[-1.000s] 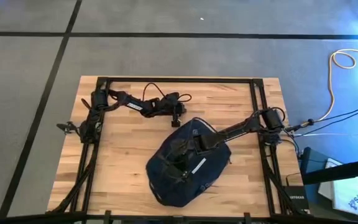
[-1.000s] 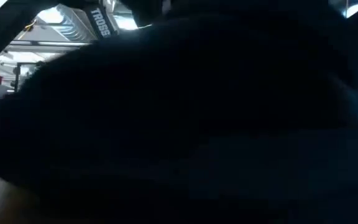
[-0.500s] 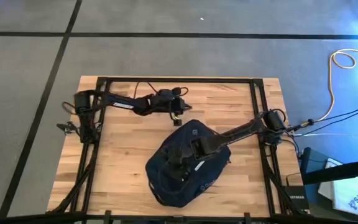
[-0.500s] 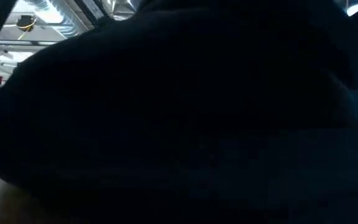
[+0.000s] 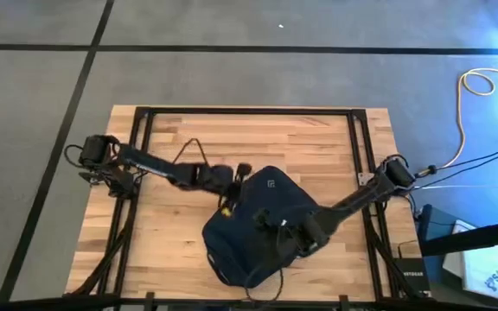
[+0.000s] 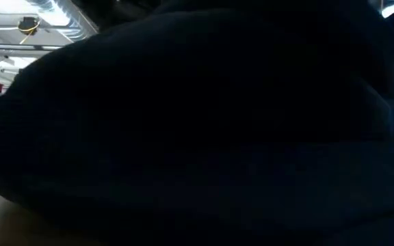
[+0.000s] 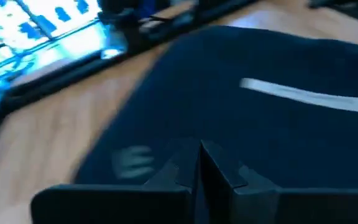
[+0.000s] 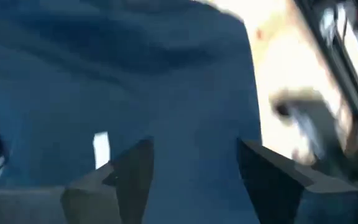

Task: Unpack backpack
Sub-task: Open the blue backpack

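The dark navy backpack lies flat on the wooden table, near the front edge, its white diamond logo facing up. It fills the low view as a dark mass. My left gripper is shut at the backpack's far left edge; its wrist view shows the shut fingers over navy fabric and the white stripe. My right gripper is open over the middle of the backpack, with blue fabric showing between its spread fingers. My left gripper's shut fingertips are at the backpack's fabric near its far left edge, coming in slanting from the table's left; I cannot tell whether they touch it. My right gripper is low over the backpack's front, coming from the right; I cannot tell whether its fingers touch the fabric.
Black frame rails run along the table's far, left and right sides. A thin black cable loops at the backpack's near edge. Bare wood lies left of the backpack and along the far side.
My left arm has stretched out from the far side and its gripper has come toward the near edge, down to the backpack's far left edge. My right arm has swung toward the near right, and its gripper has shifted a little right over the backpack. The backpack has stayed in place.
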Controlling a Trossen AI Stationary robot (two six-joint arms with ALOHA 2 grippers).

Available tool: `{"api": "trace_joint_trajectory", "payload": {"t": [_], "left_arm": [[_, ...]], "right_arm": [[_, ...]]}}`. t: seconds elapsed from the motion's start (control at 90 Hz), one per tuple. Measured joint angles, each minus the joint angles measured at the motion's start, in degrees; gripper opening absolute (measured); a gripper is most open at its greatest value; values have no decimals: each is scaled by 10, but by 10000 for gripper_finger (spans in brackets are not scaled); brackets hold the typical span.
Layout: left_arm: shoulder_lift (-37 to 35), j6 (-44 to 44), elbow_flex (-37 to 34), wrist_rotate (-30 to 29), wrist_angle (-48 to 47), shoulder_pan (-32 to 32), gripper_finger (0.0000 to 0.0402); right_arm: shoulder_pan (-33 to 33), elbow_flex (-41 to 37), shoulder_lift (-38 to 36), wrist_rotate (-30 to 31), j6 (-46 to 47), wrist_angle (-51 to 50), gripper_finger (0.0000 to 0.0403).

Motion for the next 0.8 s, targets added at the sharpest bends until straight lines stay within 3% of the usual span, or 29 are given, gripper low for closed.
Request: {"api": "trace_joint_trajectory", "payload": {"t": [0.222, 0.311, 0.511, 0.611, 0.8], "left_arm": [[1, -6, -40, -10, 29, -59, 0], [1, -6, -48, -36, 27, -60, 0], [1, 11, -48, -98, 88, -42, 0], [1, 7, -48, -86, 124, -29, 0], [1, 4, -48, -67, 137, -23, 0]], "right_arm": [[-2, -1, -3, 125, 212, -207, 209], [-9, -1, -10, 142, 271, -273, 209], [-51, -94, -99, 135, 347, -257, 209], [-81, -165, -174, 86, 334, -173, 209], [-161, -320, -297, -109, 336, 14, 209]]}}
